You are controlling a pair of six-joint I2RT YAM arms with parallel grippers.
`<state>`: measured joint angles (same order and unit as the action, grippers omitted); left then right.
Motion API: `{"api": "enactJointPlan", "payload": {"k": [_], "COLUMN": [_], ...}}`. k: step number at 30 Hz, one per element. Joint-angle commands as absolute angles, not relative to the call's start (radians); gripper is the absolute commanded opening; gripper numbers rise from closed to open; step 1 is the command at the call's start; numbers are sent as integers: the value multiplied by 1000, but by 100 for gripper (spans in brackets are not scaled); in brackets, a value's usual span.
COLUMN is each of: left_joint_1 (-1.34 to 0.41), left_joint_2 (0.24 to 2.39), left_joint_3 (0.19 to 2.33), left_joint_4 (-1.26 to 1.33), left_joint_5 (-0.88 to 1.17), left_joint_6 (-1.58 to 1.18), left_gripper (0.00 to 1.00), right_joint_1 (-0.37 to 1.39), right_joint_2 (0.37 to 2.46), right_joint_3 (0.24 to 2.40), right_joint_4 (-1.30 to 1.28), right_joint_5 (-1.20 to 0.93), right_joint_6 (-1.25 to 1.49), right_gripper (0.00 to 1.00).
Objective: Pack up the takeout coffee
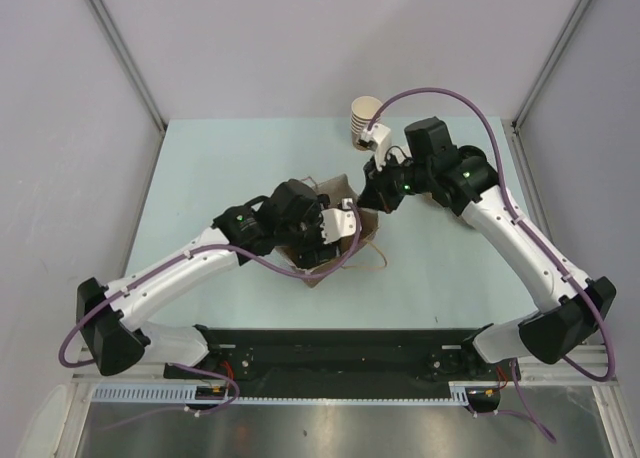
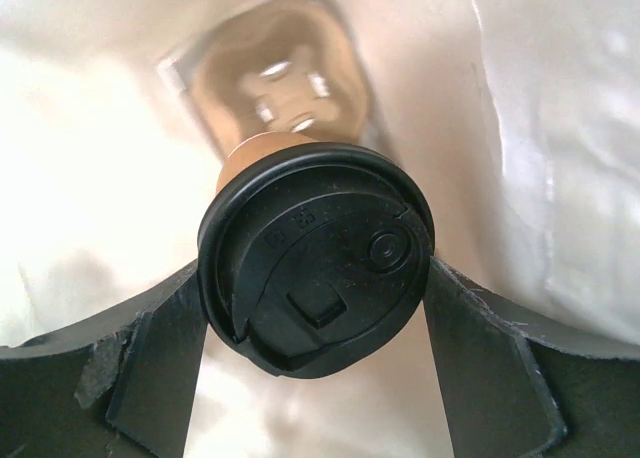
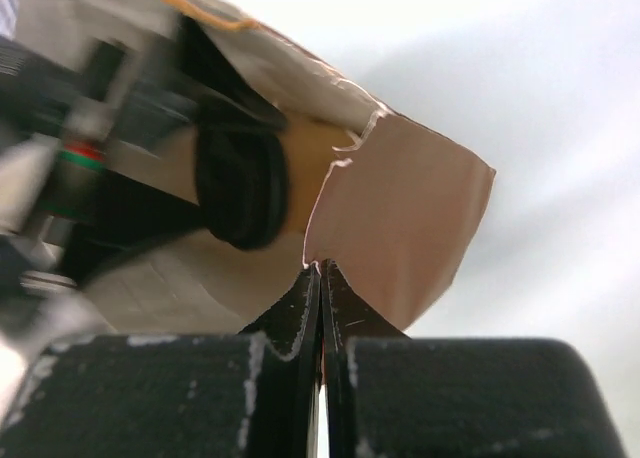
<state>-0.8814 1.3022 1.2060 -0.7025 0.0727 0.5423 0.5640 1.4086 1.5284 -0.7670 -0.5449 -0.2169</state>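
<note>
Reaching in from the lower left of the top view, the left arm (image 1: 190,268) ends over the bag (image 1: 372,228) in the middle of the tabletop (image 1: 220,158), with the left hand (image 1: 325,240) sunk into the bag's open mouth. Seen from its wrist, that hand grips the coffee (image 2: 255,153). Its two dark fingers (image 2: 160,358) come up from the bottom corners and press on opposite sides of the black lid (image 2: 315,263), which fills the centre of the frame and faces the lens. A sliver of tan cup shows just above the lid. Pale paper walls surround the coffee, and the bag's brown bottom lies beyond it at the upper middle, too blurred to tell what rests there. Whether the cup touches that bottom I cannot tell.

The right arm (image 1: 530,248) comes in from the lower right and bends back toward the centre. The right hand (image 3: 320,270) is closed on the bag's rim. At the bottom middle of its wrist view the fingertips meet with a ragged tan flap of paper pinched between them, the flap rising to the right. Left of the flap, the lid and a bit of cup show side-on inside the bag, and the left hand is a blur at the frame's left edge. In the top view the right hand sits at the bag's upper right edge.

Farther back, near the top edge of the tabletop, a stack of cups (image 1: 365,116) stands apart from the bag, close to the right arm's wrist.
</note>
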Motion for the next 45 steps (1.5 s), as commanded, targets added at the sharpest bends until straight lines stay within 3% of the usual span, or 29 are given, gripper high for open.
{"api": "enactJointPlan", "payload": {"k": [1,4,10,11,13,18,24,34,38,41,43,44,45], "left_joint_1": [-882,-879,-845,-844,-844,-844,-844,-844,-844,-844,-842,-842,-842], "left_joint_2": [1247,1250,1269,1272,1273,1284,1296,1298,1298,1296,1292,1287,1278], "left_joint_3": [1229,1238,1279,1285,1298,1322,1336,1331,1328,1322,1312,1305,1302], "left_joint_4": [-712,-739,-785,-802,-805,-839,-853,-858,-859,-859,-845,-835,-827], "left_joint_5": [143,167,250,264,293,331,345,347,344,333,293,284,263], "left_joint_6": [578,594,637,653,666,712,729,738,739,739,721,719,713], "left_gripper": [10,10,11,11,11,13,13,14,14,14,14,14,14], "right_joint_1": [531,529,515,497,483,445,455,523,541,543,546,546,546], "right_joint_2": [1384,1371,1307,1304,1313,1428,1509,1580,1621,1635,1635,1632,1626], "right_joint_3": [1566,1557,1569,1578,1609,1716,1778,1710,1710,1704,1692,1690,1693], "right_joint_4": [-925,-1003,-1152,-1144,-1090,-970,-931,-899,-874,-890,-893,-878,-873], "right_joint_5": [-528,-581,-617,-608,-585,-546,-695,-778,-785,-793,-789,-781,-776], "right_joint_6": [-106,-98,-181,-196,-244,-356,-471,-611,-626,-644,-640,-626,-611], "right_gripper": [0,2,56,69,79,85,89,82,70,51,33,23,4]}}
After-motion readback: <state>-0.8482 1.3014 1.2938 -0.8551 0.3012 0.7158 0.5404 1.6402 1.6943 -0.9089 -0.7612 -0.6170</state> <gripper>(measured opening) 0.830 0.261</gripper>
